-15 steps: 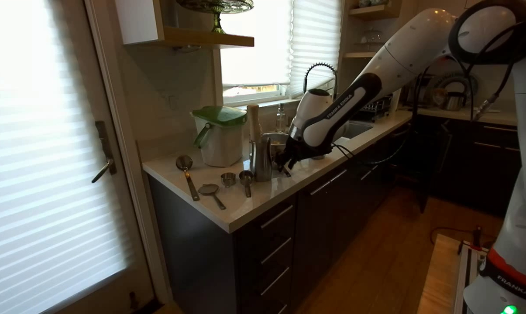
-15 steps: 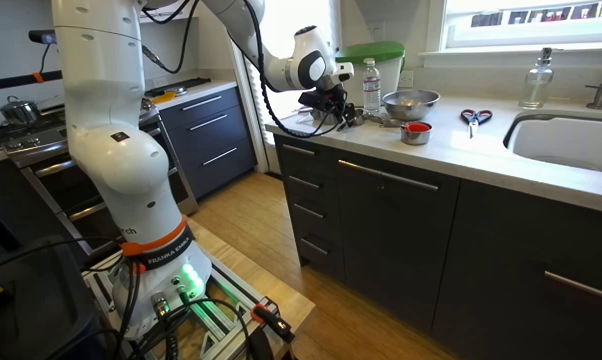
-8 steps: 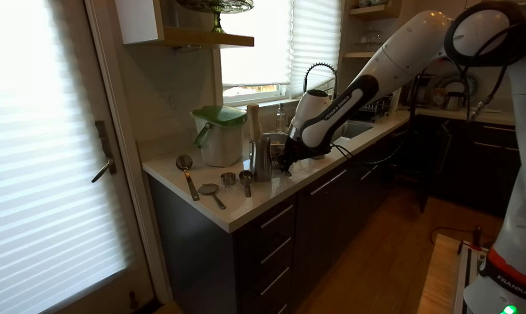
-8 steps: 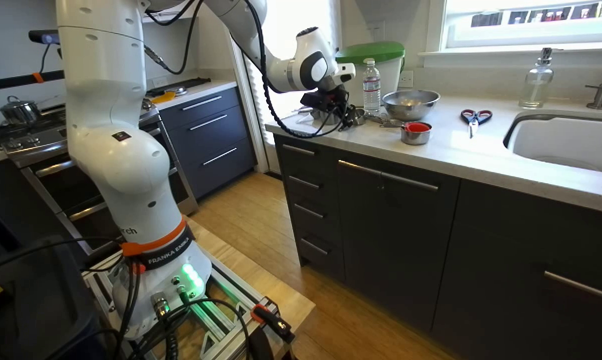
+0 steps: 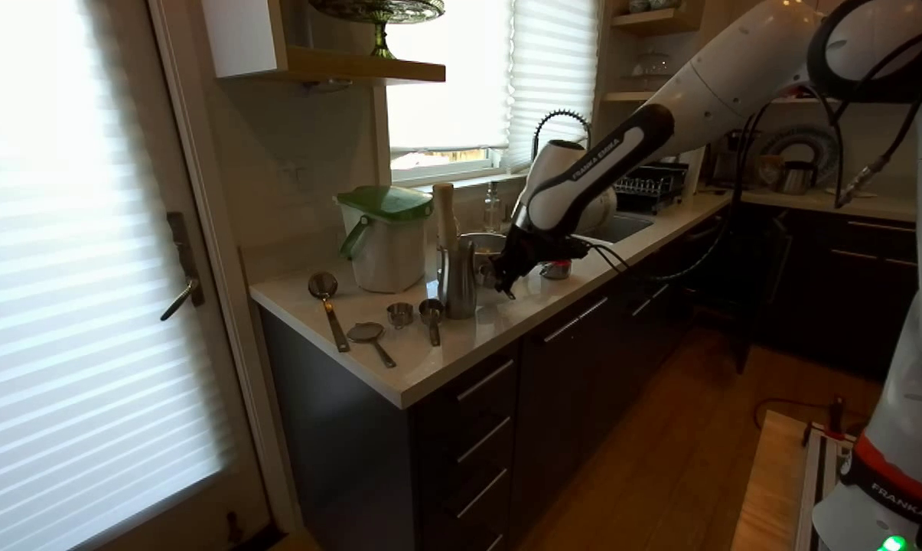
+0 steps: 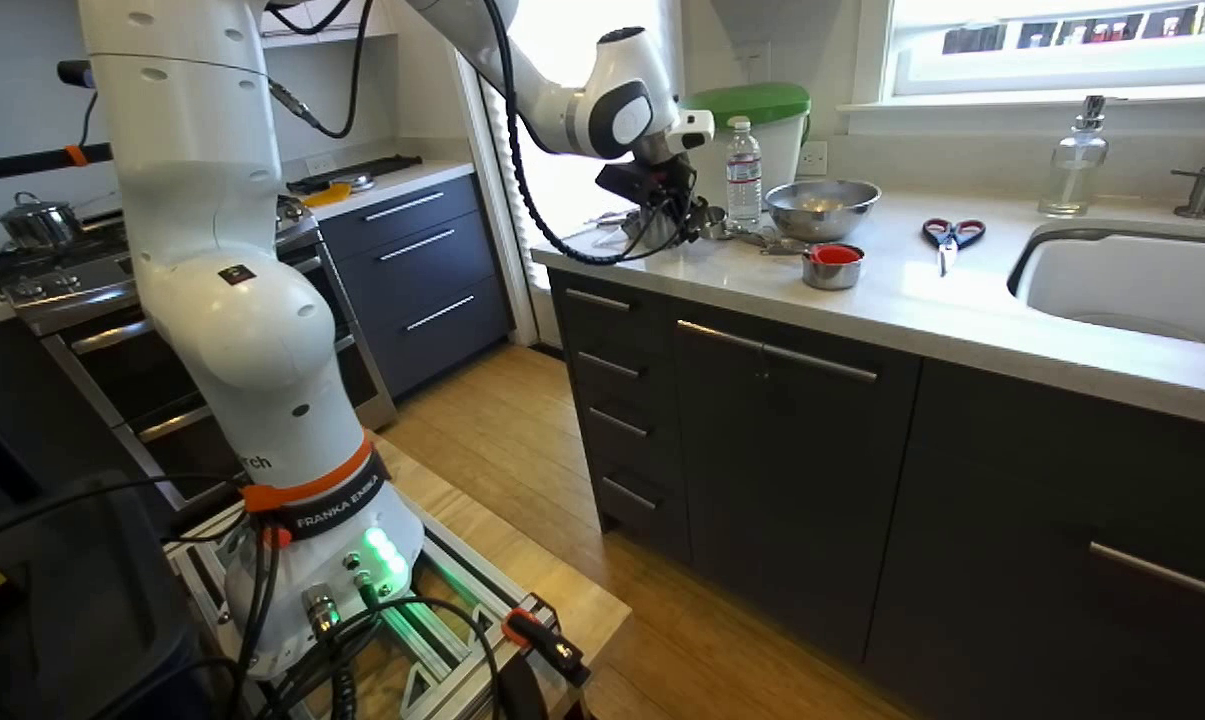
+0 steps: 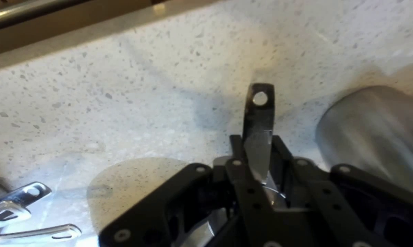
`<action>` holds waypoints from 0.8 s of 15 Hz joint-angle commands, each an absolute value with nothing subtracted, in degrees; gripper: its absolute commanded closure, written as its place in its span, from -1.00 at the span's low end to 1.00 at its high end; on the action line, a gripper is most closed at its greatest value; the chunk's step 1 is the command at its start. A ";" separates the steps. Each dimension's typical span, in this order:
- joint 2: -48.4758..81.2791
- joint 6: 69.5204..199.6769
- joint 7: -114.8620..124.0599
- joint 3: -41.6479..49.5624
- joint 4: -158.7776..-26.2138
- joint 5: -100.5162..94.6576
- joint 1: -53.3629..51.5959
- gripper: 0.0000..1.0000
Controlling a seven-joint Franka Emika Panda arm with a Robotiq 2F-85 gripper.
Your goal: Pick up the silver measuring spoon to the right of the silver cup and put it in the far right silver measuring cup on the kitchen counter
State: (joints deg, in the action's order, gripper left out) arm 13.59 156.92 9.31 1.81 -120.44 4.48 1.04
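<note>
Clamping silver measuring spoon (image 7: 260, 120) by its handle, gripper (image 7: 258, 141) hangs over kitchen counter (image 7: 107, 113), beside tall steel cylinder (image 5: 459, 285); far right silver measuring cup (image 6: 832, 277), red inside, sits on counter nearer sink (image 6: 1142, 282).

- White arm (image 6: 247, 320) is standing upright at its base (image 6: 327, 540), green lights (image 6: 385, 555) glowing low on it.
- Forearm (image 5: 686, 115) is sloping down to the wrist (image 5: 556, 180) in both exterior views; elbow (image 5: 870, 53) is sitting high.
- Black cable (image 6: 524, 170) is sagging in a loose loop lower than the wrist, running close to the gripper (image 7: 257, 142).
- Gripper is pointing downward below the wrist.
- Wrist view: fingers (image 7: 241, 181) are standing nearly parallel, tips narrowly apart, pressing in from both sides on what lies between.
</note>
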 commanded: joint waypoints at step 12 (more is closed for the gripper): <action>4.27 131.48 20.14 8.08 -118.65 0.08 7.17 0.89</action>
